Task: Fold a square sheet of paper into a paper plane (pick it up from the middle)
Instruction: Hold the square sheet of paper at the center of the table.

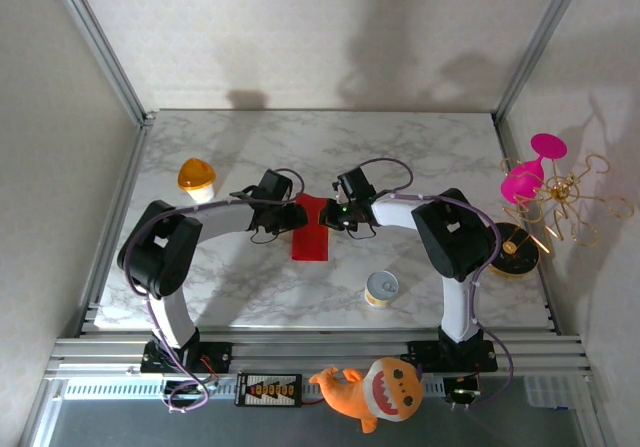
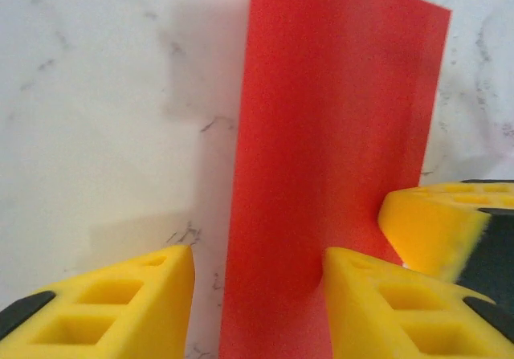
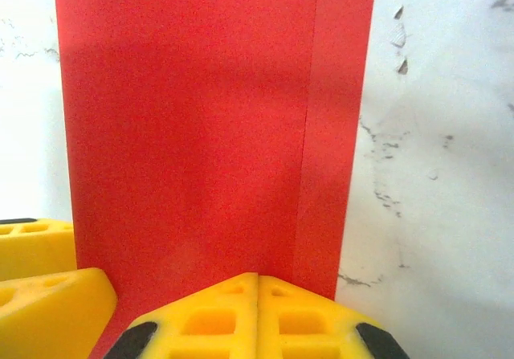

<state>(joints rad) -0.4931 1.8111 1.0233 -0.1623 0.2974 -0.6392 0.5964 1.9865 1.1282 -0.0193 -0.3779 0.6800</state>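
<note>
The square sheet of paper (image 1: 311, 235) is red and lies creased into a narrow upright strip on the marble table (image 1: 420, 147), between my two grippers. At the strip's upper left edge is my left gripper (image 1: 291, 215). In the left wrist view that gripper (image 2: 259, 253) stands open, its yellow fingers either side of the paper (image 2: 321, 134), the right one over its surface. My right gripper (image 1: 331, 213) is at the strip's upper right edge. In the right wrist view it (image 3: 257, 277) is shut, tips together against the paper (image 3: 185, 134), which shows a fold line on its right.
A small yellow tin (image 1: 381, 288) stands near the front right of the table. An orange-topped object (image 1: 197, 176) sits at the back left. A pink glass (image 1: 528, 172) and a gold wire stand (image 1: 570, 205) are at the right edge. An orange shark plush (image 1: 375, 389) lies below the table.
</note>
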